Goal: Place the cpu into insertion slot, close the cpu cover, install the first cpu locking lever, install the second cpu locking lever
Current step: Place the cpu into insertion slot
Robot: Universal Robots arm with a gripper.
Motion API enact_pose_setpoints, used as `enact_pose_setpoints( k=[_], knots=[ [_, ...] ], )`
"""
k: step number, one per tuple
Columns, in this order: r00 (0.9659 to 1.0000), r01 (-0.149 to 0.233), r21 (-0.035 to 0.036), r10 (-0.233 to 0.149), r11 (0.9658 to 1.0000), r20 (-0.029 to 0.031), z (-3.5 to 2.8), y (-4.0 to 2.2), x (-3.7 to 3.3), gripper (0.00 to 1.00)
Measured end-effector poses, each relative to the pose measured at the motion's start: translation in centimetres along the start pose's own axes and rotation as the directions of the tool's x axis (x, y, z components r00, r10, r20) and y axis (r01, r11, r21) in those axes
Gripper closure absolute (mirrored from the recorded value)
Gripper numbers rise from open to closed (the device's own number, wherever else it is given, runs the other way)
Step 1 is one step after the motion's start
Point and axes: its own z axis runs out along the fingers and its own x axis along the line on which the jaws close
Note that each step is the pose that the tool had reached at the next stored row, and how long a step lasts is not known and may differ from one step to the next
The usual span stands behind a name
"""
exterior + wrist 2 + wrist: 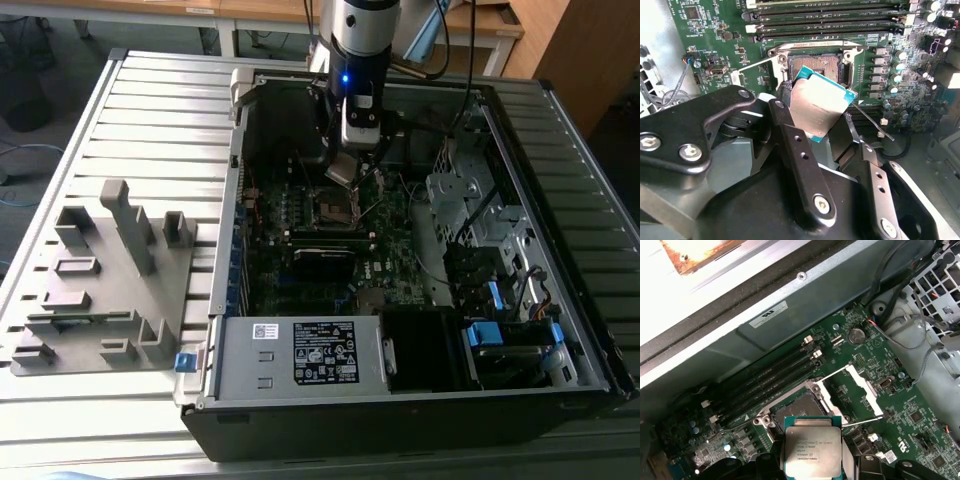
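— Cpu (pixel 820 107): where do we find it?
— We find it in the pincer (pixel 817 117). The two fingers (pixel 795 150) press on opposite edges of it, so the pincer is narrowed onto the chip.
— And against the slot (pixel 815 65)?
— In the exterior view we see the cpu (pixel 340 170) hanging just short of the slot (pixel 333 207), apart from it and seemingly tilted. In the first wrist view the cpu (pixel 812 452) hides one edge of the slot (pixel 800 407), and the slot's dark middle shows uncovered.
— What of the cover (pixel 862 385)?
— We see it swung up off the slot, standing beside it as an open silvery frame.
— Any lever?
— One thin lever (pixel 870 119) juts out beside the slot, unlatched. We make out the same lever (pixel 860 421) in the first wrist view.
— What else lies near the slot?
— Long black memory slots (pixel 770 385) run along its far side on the green board (pixel 920 405). All of it sits inside the open case (pixel 400 425) on our slatted worktop (pixel 150 110).
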Motion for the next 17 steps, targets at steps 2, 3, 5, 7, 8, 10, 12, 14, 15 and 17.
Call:
enact_pose_setpoints(
  k=[2, 3, 5, 7, 8, 10, 12, 14, 15, 17],
  knots=[
    [1.0000, 0.000, 0.0000, 0.000, 1.0000, 0.0000, 0.00, 0.00, 0.00, 0.46],
    [1.0000, 0.000, 0.0000, 0.000, 1.0000, 0.0000, 0.00, 0.00, 0.00, 0.46],
    [1.0000, 0.000, 0.0000, 0.000, 1.0000, 0.0000, 0.00, 0.00, 0.00, 0.46],
    [1.0000, 0.000, 0.0000, 0.000, 1.0000, 0.0000, 0.00, 0.00, 0.00, 0.46],
    [1.0000, -0.003, 0.0000, 0.003, 1.0000, 0.0002, 0.00, 0.00, 0.00, 0.46],
    [0.9987, -0.051, -0.0004, 0.051, 0.9987, 0.0045, 0.03, 0.00, 0.00, 0.46],
    [0.9987, -0.051, -0.0004, 0.051, 0.9987, 0.0045, 0.03, 0.00, 0.00, 0.46],
    [0.9985, -0.055, -0.0005, 0.055, 0.9985, 0.0049, 0.04, 0.00, 0.00, 0.46],
    [0.9978, -0.066, -0.0007, 0.066, 0.9978, 0.0058, 0.05, 0.00, 0.00, 0.46],
    [0.9950, -0.099, -0.0011, 0.099, 0.9950, 0.0088, 0.08, 0.00, 0.00, 0.46]
  ],
)
